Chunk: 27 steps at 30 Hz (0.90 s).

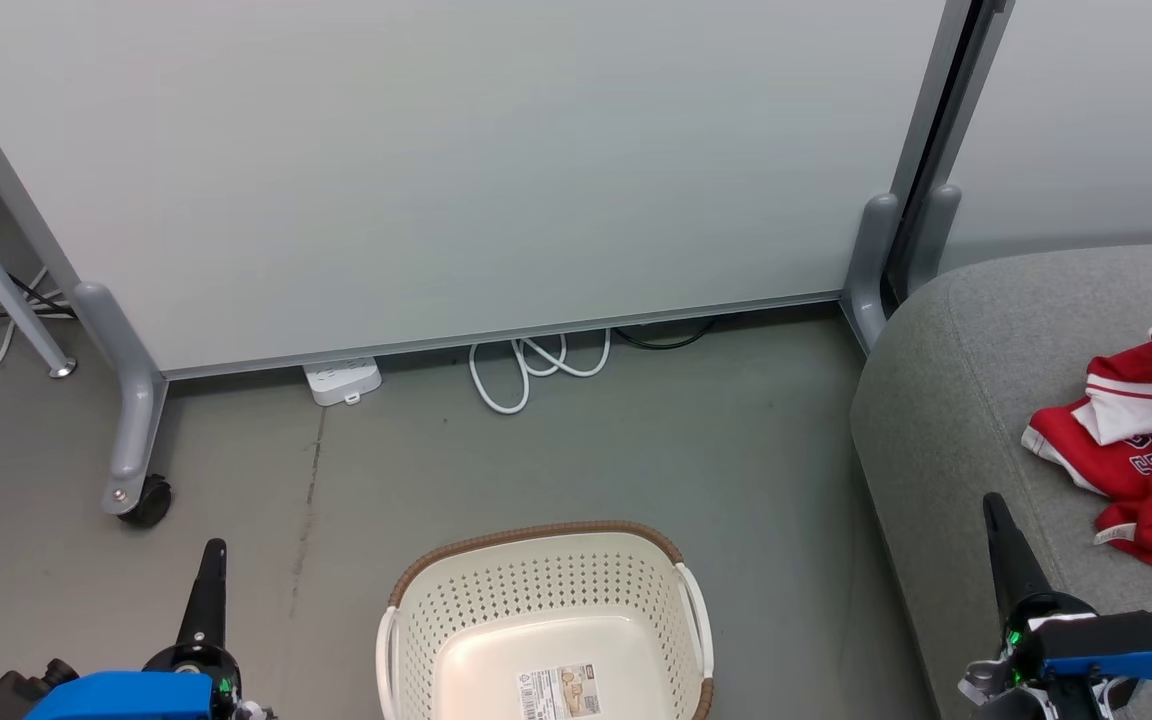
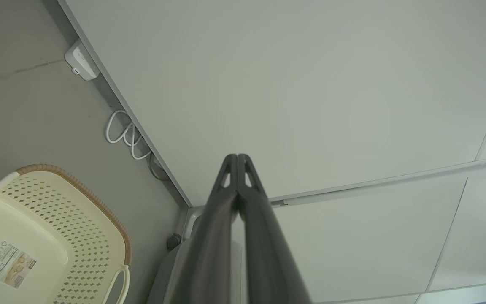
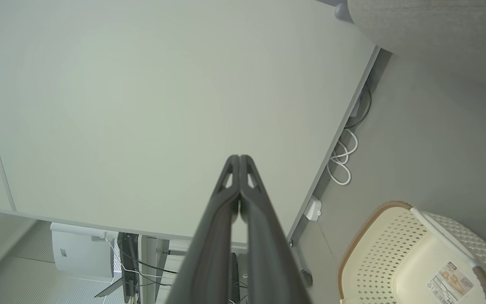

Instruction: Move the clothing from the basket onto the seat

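**Basket down front, red kit over on the sofa**

Far left in the head view, the left gripper (image 1: 213, 548) sits low over the grey floor (image 1: 356, 520). Its wrist view shows the two fingers (image 2: 226, 198) pressed flat together with nothing between them.

Against the bottom of the white partition (image 1: 456, 170) there's a power strip (image 1: 341, 381) and a loop of white cable (image 1: 528, 369).

Front and centre is the basket (image 1: 536, 533), standing on the floor. All I can see inside is its smooth bottom with a printed label (image 1: 560, 691) stuck on it. The near end is cut off by the picture's bottom edge.

The right gripper (image 1: 992, 503) hovers at the seat's front edge, fingers (image 3: 226, 198) closed tip to tip and holding nothing.

The seat (image 1: 946, 400) fills the right side, and the clothing (image 1: 1151, 450) lies crumpled on top of it, well apart from the basket. It runs off the right edge, so I can't tell how many pieces there are. The white lettering on it is folded up and unreadable.
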Available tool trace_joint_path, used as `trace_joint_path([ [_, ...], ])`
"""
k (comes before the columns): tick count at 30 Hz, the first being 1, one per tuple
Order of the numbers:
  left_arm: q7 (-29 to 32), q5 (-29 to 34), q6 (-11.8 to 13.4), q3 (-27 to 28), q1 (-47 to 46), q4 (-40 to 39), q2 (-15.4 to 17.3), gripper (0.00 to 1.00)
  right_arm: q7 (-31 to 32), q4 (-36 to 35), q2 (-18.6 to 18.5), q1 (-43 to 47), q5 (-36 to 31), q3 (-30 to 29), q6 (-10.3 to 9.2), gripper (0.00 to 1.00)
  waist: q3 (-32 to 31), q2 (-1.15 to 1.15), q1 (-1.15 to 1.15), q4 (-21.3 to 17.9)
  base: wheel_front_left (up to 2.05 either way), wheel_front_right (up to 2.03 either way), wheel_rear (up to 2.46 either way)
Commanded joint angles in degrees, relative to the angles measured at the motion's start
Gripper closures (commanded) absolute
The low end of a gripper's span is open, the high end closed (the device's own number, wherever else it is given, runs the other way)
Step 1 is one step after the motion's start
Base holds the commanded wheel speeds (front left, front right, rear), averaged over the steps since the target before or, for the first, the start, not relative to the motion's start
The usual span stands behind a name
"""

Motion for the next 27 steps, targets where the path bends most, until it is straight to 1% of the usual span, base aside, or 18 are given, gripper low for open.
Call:
trace_joint_path([
  [1,0.4,-1.3,-0.3,0.7,-1.2,-0.6,0.3,1.00,0.3,0.0,-0.3,-1.3,1.5,-0.2,0.01,1.00,0.0,0.00,0.00,-0.1,0.00,0.00,0.00],
  [27,3.3,-11.2,-0.4,2.5,-1.3,-2.5,0.4,1.00,1.3,1.4,-0.3,-2.6,13.4,-0.3,0.00,1.00,0.4,0.00,0.00,-0.9,0.00,0.00,0.00],
])
